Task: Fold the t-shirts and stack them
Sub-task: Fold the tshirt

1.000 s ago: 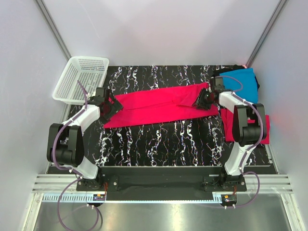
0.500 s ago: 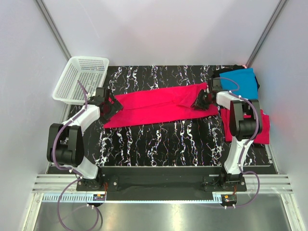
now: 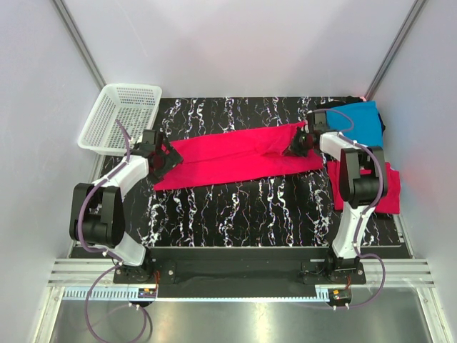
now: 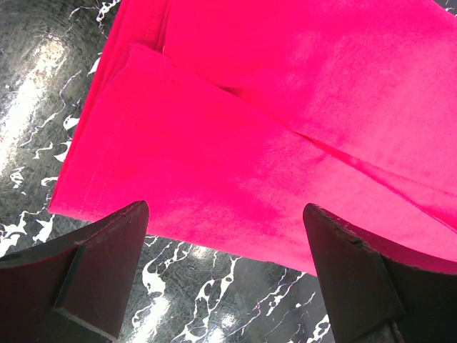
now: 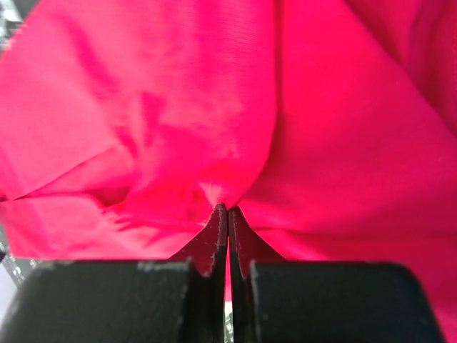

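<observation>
Red t-shirt [image 3: 228, 156] half folded; right end effector [image 5: 227, 209] pinches it, left end effector [image 4: 225, 213] spread wide. Other t-shirts [image 3: 360, 123] wait.

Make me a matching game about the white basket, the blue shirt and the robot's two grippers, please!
Things:
1. white basket
2. turquoise t-shirt
3. left gripper
4. right gripper

Places or states:
A. far right corner of the table
B. shut, pinching the spread-out red t-shirt
C. far left corner
D. open wide, at the spread-out red t-shirt's left end

Pairs: 1-C, 2-A, 3-D, 4-B.
</observation>
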`<state>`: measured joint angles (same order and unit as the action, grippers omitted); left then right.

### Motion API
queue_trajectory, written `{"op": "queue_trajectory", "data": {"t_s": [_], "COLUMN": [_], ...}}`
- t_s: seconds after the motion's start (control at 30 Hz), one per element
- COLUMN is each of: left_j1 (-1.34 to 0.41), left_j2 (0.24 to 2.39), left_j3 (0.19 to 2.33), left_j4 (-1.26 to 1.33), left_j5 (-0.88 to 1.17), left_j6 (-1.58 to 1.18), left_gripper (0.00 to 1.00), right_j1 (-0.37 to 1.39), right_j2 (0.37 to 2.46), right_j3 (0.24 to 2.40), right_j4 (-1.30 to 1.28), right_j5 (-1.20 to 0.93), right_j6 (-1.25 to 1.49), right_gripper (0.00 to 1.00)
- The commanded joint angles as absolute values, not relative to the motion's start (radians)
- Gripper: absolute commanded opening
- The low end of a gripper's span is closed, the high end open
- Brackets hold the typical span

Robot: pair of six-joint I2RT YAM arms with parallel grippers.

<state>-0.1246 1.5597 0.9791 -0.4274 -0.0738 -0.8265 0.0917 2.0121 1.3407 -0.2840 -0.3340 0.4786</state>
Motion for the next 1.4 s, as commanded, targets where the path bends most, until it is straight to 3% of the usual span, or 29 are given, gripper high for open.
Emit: {"op": "queue_trajectory", "data": {"t_s": [0.0, 0.17, 0.6, 1.2, 1.27, 1.3, 1.37], "left_j1": [-0.132, -0.140, -0.163, -0.196, -0.196, -0.196, -0.196], "left_j2": [1.535, 1.545, 1.525, 1.537, 1.534, 1.534, 1.534], "left_j3": [1.009, 1.012, 1.002, 1.009, 1.009, 1.009, 1.011], "left_j4": [-0.422, -0.422, -0.425, -0.436, -0.437, -0.437, -0.439], "left_j5": [-0.051, -0.049, -0.046, -0.054, -0.054, -0.052, -0.052], "left_j6": [-0.810, -0.811, -0.808, -0.805, -0.802, -0.798, -0.795], "left_gripper": [0.96, 0.96, 0.96, 0.96, 0.96, 0.96, 0.96], "right_j1": [0.109, 0.121, 0.135, 0.204, 0.204, 0.203, 0.203], "right_j2": [1.892, 1.917, 2.310, 2.368, 2.379, 2.390, 2.395], "right_j3": [1.399, 1.474, 1.868, 1.879, 1.887, 1.899, 1.905], "right_j4": [-0.265, -0.265, -0.270, -0.186, -0.189, -0.195, -0.204], "right_j5": [-0.362, -0.390, -0.549, -0.758, -0.752, -0.752, -0.736], "right_j6": [0.477, 0.472, 0.500, 0.503, 0.502, 0.497, 0.486], "right_gripper": [0.00, 0.00, 0.00, 0.01, 0.11, 0.36, 0.39]}}
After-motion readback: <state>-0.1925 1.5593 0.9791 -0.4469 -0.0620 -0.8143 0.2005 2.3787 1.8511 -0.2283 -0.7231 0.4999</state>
